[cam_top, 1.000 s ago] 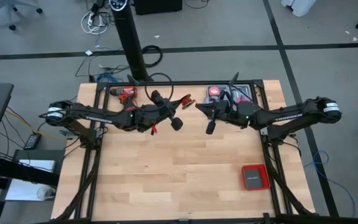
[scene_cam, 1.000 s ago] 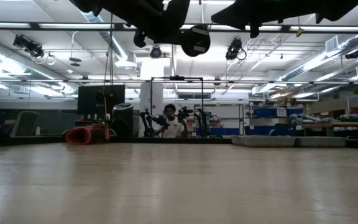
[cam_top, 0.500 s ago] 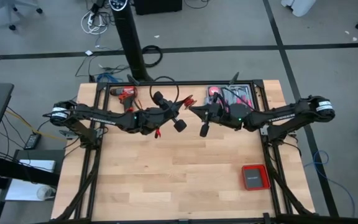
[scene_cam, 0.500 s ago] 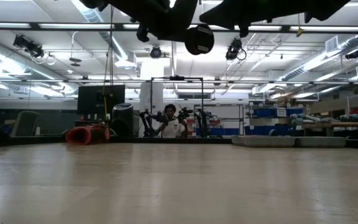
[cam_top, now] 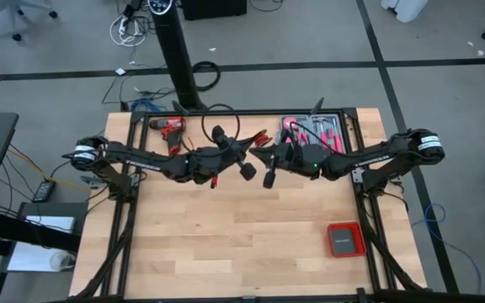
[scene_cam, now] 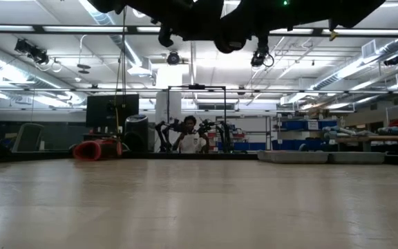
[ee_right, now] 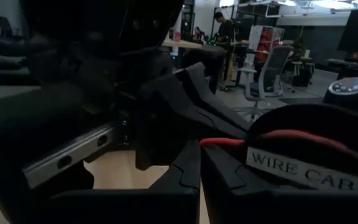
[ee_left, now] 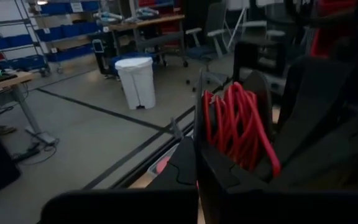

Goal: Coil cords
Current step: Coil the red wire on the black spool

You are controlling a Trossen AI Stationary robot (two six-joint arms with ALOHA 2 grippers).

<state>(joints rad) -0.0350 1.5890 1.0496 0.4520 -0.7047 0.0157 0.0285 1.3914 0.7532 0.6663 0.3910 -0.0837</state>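
Observation:
The cords are a thin red cord wound in several loops (ee_left: 238, 124), hanging in the air over the table's far middle (cam_top: 260, 136). My left gripper (cam_top: 244, 150), which comes from the left, is shut (ee_left: 196, 163) with the loops just past its tips. My right gripper (cam_top: 258, 154) faces it from the right, also shut (ee_right: 201, 152). In the right wrist view one red strand (ee_right: 229, 142) runs from its tips over a black spool (ee_right: 303, 168) labelled "WIRE CABL". Both grippers point level, well above the tabletop. My left gripper is shut on the red loops, level from the table's left. Its own fingers (ee_left: 229, 177) hide the contact, where the lower strands (ee_left: 267, 163) pass. The loops are clear of the table. My right gripper pinches a single red strand (ee_right: 211, 142) at its fingertips, level from the right. That strand leads away over the spool.
A red-and-black drill (cam_top: 168, 128) lies at the far left of the table. A tray of red-handled tools (cam_top: 314, 130) sits at the far right, and a flat red box (cam_top: 344, 240) at the near right. A black cable loop (cam_top: 221, 118) is at the far edge. A person (scene_cam: 188, 135) sits in the room behind.
My right gripper has moved toward the table's left and slightly down, closing on the left gripper. My left gripper has edged toward the right with the red loops. The gap between the two has all but closed. Both grippers stay shut and level.

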